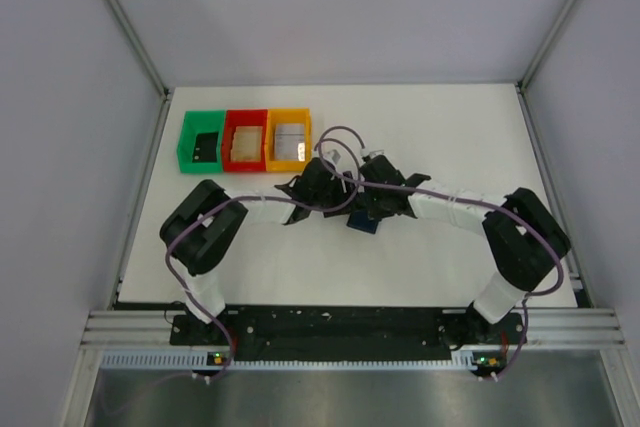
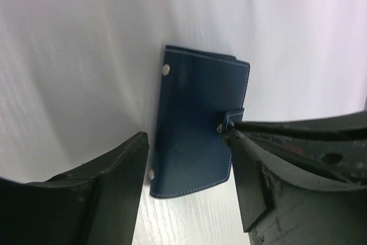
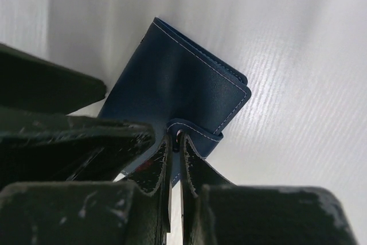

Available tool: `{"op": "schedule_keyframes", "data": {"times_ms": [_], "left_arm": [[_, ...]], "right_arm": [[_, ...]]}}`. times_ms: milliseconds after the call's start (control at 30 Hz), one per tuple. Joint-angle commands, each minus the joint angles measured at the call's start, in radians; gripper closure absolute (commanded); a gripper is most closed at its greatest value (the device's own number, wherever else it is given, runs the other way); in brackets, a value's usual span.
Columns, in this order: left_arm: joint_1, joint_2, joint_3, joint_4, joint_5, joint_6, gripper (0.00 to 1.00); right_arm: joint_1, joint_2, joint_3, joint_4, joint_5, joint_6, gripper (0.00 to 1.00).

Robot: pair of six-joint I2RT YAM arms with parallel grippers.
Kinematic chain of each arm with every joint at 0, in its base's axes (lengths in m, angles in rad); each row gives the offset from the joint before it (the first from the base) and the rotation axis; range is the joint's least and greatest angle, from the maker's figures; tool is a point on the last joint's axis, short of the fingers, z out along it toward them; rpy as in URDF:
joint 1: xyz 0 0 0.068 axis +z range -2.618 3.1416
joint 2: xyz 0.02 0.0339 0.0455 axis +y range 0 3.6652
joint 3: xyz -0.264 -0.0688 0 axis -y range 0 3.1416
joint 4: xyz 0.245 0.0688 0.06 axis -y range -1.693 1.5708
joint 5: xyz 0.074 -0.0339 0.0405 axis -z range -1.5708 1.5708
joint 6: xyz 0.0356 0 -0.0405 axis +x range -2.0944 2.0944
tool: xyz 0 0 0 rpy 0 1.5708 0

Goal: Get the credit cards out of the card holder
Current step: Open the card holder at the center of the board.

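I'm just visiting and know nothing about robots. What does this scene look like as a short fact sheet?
Item: small dark blue folding card holder, closed, on the white table
Cards: none in sight
Right fingers: pinched on the holder's strap tab
Left fingers: open, one on either side of the holder
Containers: green plastic bin, red plastic bin and orange plastic bin, in a row at the far left

walls (image 1: 340, 7): pale grey; table (image 1: 450, 137): white; near edge: aluminium rail (image 1: 130, 327)
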Motion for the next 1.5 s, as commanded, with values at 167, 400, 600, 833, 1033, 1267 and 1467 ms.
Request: {"op": "schedule_keyframes", "data": {"times_ms": [167, 400, 600, 833, 1033, 1267, 1467], "left_arm": [[-0.004, 0.042, -0.016, -0.019, -0.055, 0.013, 0.69], [-0.008, 0.014, -0.104, -0.037, -0.129, 0.001, 0.85], [-0.007, -0.012, -0.154, -0.013, -0.132, -0.018, 0.87], [-0.02, -0.131, -0.213, 0.01, -0.184, 0.013, 0.67], [-0.106, -0.288, -0.191, -0.104, -0.382, 0.129, 0.47], [-0.227, -0.362, -0.171, -0.195, -0.594, 0.229, 0.22], [-0.235, -0.467, -0.243, -0.198, -0.674, 0.216, 0.22]], "right_arm": [[0.007, -0.139, -0.093, 0.145, -0.093, 0.0, 1.0], [-0.082, -0.319, -0.295, 0.303, -0.114, 0.156, 1.0], [-0.193, -0.44, -0.501, 0.36, -0.121, 0.331, 0.98], [-0.207, -0.449, -0.562, 0.39, -0.118, 0.353, 0.97], [-0.21, -0.466, -0.585, 0.443, -0.16, 0.316, 0.88], [-0.196, -0.499, -0.523, 0.512, -0.265, 0.224, 0.48], [-0.099, -0.371, -0.34, 0.414, -0.139, 0.16, 0.38]]}}
